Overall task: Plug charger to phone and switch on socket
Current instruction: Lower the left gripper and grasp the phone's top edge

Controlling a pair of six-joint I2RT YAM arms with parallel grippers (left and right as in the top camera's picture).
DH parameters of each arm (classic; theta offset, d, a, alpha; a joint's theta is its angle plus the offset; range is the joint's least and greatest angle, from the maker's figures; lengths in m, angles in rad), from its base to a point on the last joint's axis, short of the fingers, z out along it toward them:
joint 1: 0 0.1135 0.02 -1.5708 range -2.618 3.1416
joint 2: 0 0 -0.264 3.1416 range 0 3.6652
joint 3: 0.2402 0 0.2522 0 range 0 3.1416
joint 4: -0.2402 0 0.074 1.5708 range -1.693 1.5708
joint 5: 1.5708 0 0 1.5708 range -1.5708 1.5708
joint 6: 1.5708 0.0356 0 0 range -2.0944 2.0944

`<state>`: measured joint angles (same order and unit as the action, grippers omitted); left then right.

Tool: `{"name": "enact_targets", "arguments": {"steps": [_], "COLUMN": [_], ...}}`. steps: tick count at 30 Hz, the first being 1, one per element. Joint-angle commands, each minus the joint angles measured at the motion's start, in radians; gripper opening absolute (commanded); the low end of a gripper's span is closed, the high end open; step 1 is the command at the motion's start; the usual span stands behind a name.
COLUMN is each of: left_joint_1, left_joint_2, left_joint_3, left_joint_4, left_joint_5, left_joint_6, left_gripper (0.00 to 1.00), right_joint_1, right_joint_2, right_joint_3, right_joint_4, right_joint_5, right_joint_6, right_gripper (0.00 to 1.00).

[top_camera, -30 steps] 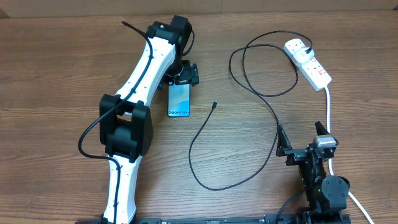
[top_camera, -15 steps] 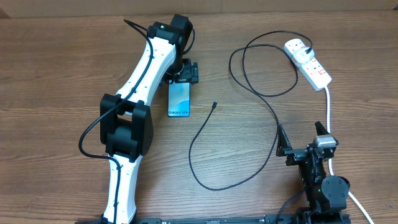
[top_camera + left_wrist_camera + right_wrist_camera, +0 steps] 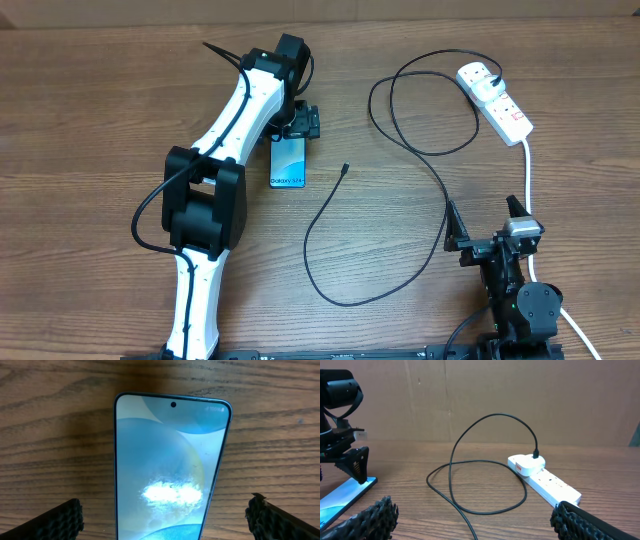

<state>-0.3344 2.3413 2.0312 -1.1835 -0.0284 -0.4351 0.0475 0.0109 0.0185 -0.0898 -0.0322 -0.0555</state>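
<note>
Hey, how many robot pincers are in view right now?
2. The left pincer hangs open over the phone's far end; the right pincer sits open at front right, beside the white cord.

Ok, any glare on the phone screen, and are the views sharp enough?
Left wrist view: yes, a bright white glare patch on the phone screen. Overhead view: even light, no glare, screen text shows. Right wrist view: socket sharp, evenly lit.

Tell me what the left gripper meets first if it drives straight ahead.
The phone: it lies centred between the open fingers, right in line. The fingers look set to land either side of it on the table, though height is unclear.
</note>
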Motion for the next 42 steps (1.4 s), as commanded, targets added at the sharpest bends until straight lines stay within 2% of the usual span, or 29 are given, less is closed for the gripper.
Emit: {"name": "enact_targets", "arguments": {"steps": [1, 9, 19, 33, 42], "left_joint_1": [-0.009, -0.009, -0.009, -0.009, -0.009], "left_joint_2": [0.01, 0.01, 0.01, 0.01, 0.01], "left_joint_3": [-0.029, -0.084, -0.155, -0.166, -0.17], "left_joint_4": [0.014, 0.045, 0.111, 0.117, 0.114], "left_joint_5": [-0.013, -0.016, -0.016, -0.032, -0.031], "left_joint_6": [-0.008, 0.039, 0.039, 0.039, 0.039], "left_gripper": [1.0, 1.0, 1.0, 1.0, 0.92], "right_joint_1": [0.006, 0.006, 0.006, 0.006, 0.006], "right_joint_2": [-0.007, -0.007, -0.007, -0.007, -0.007], "right_joint_3": [-0.01, -0.01, -0.01, -0.01, -0.01], "right_joint_4": [0.006, 0.006, 0.006, 0.006, 0.006], "right_joint_5": [0.013, 0.013, 0.013, 0.013, 0.012], "right_joint_6": [0.002, 0.002, 0.002, 0.002, 0.002], "right_gripper": [1.0, 1.0, 1.0, 1.0, 1.0]}}
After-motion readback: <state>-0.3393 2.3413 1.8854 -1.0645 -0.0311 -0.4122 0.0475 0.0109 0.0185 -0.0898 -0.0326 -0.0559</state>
